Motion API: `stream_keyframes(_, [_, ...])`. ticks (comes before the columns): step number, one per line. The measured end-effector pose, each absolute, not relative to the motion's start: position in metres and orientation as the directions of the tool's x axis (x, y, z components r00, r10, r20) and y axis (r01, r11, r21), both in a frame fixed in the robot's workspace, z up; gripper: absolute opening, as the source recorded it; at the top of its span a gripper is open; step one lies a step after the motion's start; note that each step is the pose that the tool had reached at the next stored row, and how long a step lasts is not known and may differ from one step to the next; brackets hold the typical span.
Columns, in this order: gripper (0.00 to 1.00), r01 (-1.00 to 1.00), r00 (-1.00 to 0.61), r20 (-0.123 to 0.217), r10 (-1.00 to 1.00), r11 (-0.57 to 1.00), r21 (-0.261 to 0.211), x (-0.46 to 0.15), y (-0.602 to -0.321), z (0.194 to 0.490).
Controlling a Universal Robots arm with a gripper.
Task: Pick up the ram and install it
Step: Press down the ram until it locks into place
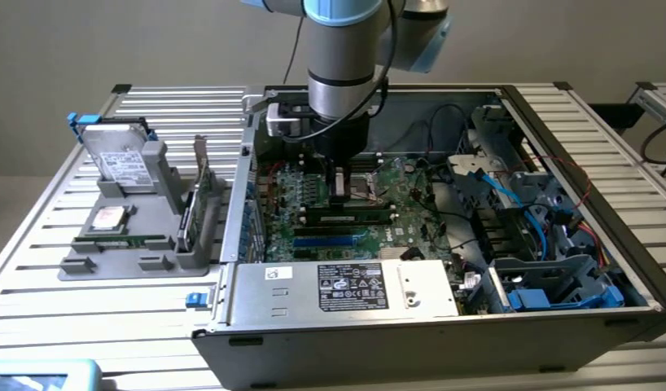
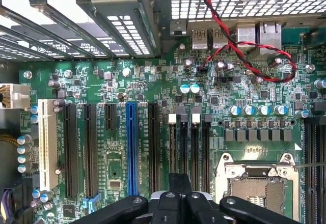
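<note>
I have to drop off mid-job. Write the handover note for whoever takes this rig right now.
Gripper: low inside the open computer case, over the motherboard, beside the CPU socket.
Ram: stands in a memory slot on the motherboard, right by the gripper.
Done: the ram has been picked up and set in its slot.
Left: at most pressing the ram fully home.
</note>
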State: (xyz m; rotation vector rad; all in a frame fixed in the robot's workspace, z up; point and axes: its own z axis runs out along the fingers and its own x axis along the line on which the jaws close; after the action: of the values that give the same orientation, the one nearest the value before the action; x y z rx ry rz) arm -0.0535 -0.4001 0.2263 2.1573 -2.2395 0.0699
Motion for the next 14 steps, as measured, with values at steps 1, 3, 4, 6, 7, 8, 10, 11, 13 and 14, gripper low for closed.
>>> stream_keyframes(1, [0.11, -0.999, -0.038, 0.053, -0.998, 0.037, -0.013, -0.053, -0.400, 0.226])
stream_keyframes(3, [0.11, -0.999, -0.038, 0.054, -0.998, 0.037, -0.017, -0.053, -0.400, 0.225])
stream_keyframes(4, [0.11, -0.999, -0.038, 0.054, -0.998, 0.037, -0.017, -0.053, -0.400, 0.225])
stream_keyframes(6, [0.11, -0.999, -0.038, 0.051, -0.998, 0.037, -0.019, -0.053, -0.400, 0.226])
stream_keyframes(7, [0.11, -0.999, -0.038, 0.051, -0.998, 0.037, -0.018, -0.053, -0.400, 0.229])
stream_keyframes(8, [0.11, -0.999, -0.038, 0.053, -0.998, 0.037, -0.017, -0.053, -0.400, 0.232])
stream_keyframes(10, [0.11, -0.999, -0.038, 0.053, -0.998, 0.037, -0.017, -0.052, -0.400, 0.236])
stream_keyframes(11, [0.11, -0.999, -0.038, 0.053, -0.998, 0.037, -0.017, -0.051, -0.400, 0.238])
stream_keyframes(13, [0.11, -0.999, -0.038, 0.053, -0.998, 0.037, -0.017, -0.049, -0.400, 0.239])
stream_keyframes(14, [0.11, -0.999, -0.038, 0.053, -0.998, 0.037, -0.017, -0.048, -0.400, 0.240])
